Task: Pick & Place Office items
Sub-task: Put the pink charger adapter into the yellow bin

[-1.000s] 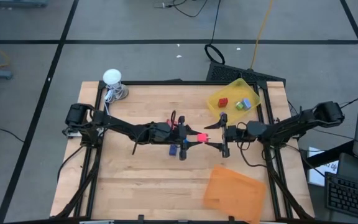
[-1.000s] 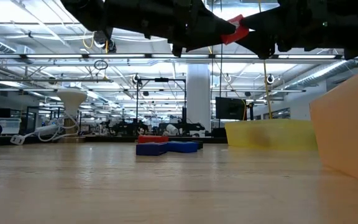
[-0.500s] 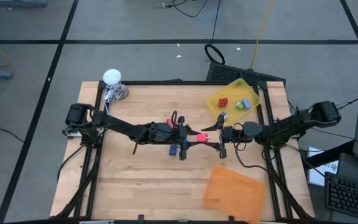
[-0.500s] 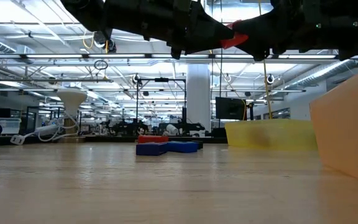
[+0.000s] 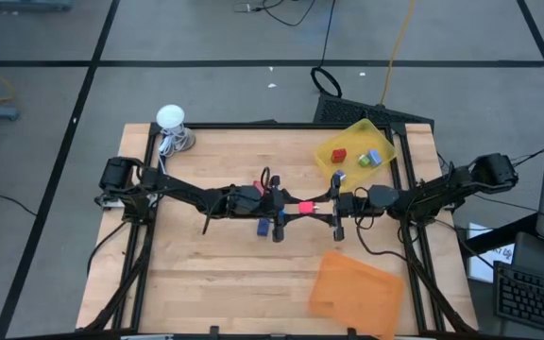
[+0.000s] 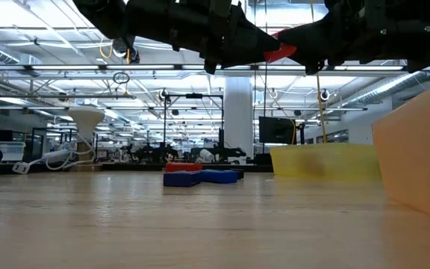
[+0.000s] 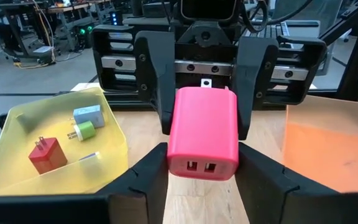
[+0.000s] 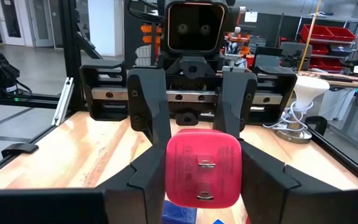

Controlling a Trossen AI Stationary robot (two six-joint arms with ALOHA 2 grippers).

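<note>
The job looks partly done. The yellow tray [image 5: 355,148] near the tabletop's far right corner already holds four of the office items, a red charger [image 5: 338,156], a green one [image 7: 84,132], a light blue one [image 7: 88,115] and a small blue and white one, while a small cluster, a red piece [image 6: 183,167] behind dark blue pieces [image 6: 202,177], lies near the middle of the tabletop, not yet sorted. The orange tray [image 5: 355,293] by the near right edge shows nothing inside, as far as the overhead view tells. A pink charger [image 7: 203,132] hangs in the air above the tabletop's middle, caught between both arms: the left end effector [image 7: 202,167] is clamped on its socket end, and the right end effector [image 8: 204,171] has its fingers against the sides of the prong end, grasping it too or very nearly so. This reads as a handover from left to right, with the left yet to let go. The white round object [image 5: 170,118] with its cord stands at the far left corner, untouched.
</note>
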